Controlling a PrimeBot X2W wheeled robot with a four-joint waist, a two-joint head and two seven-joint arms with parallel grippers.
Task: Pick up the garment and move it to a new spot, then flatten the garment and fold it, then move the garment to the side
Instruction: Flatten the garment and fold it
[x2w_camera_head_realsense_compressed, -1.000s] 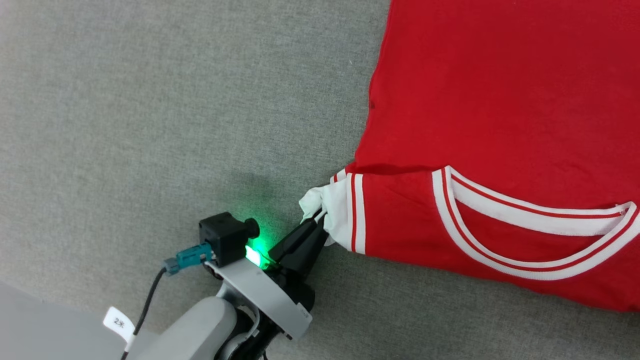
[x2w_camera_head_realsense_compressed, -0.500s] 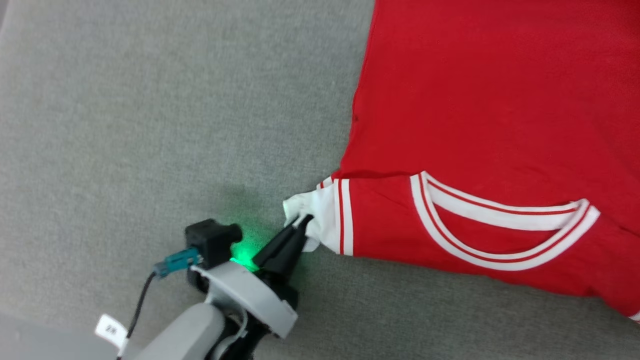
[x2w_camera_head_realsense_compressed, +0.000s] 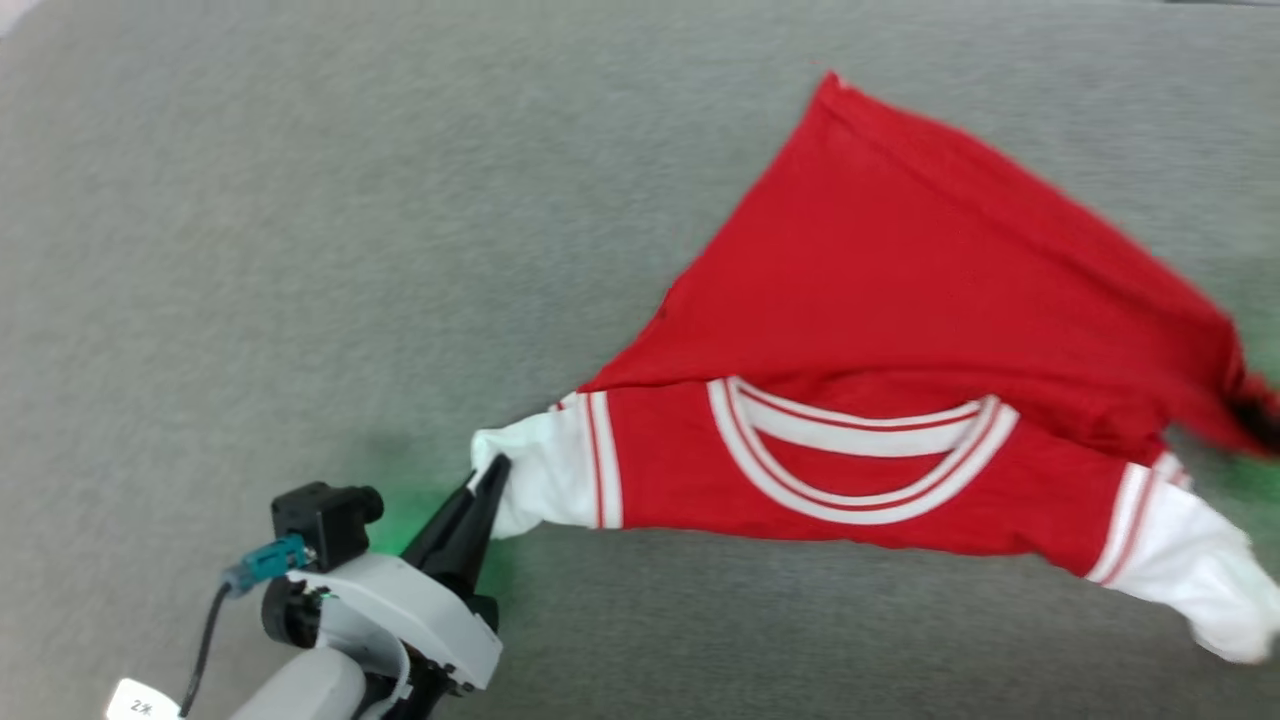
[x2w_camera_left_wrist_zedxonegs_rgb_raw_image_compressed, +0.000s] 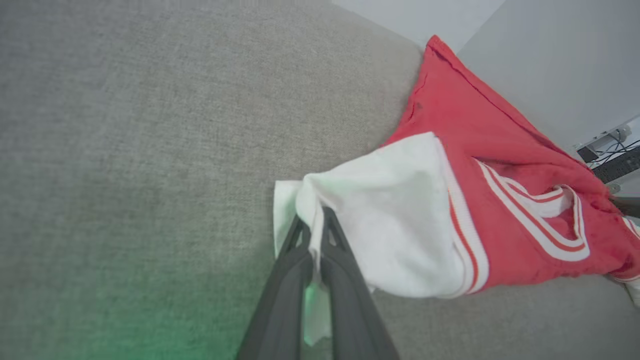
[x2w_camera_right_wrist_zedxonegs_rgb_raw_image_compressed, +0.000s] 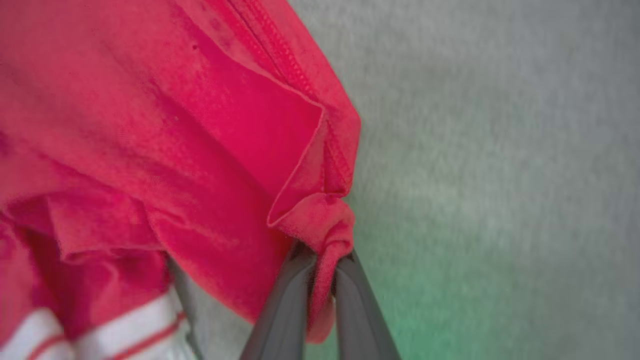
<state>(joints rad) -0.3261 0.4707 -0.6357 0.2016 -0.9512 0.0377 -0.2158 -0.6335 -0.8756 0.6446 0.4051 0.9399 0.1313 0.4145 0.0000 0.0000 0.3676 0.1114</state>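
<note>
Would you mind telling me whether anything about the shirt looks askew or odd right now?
Yes: the garment is not flat but pulled into a skewed triangle. The left gripper pinches one white sleeve, the right gripper a bunched red edge, and the other sleeve trails loose.

You have a grey, felt-like surface (x2w_camera_head_realsense_compressed: 250, 250) spreading across your head view, a green glow (x2w_camera_left_wrist_zedxonegs_rgb_raw_image_compressed: 125, 330) tinting it low in your left wrist view, and beyond its far edge a pale plain backdrop (x2w_camera_left_wrist_zedxonegs_rgb_raw_image_compressed: 540, 60) with dark cables (x2w_camera_left_wrist_zedxonegs_rgb_raw_image_compressed: 611, 150).
</note>
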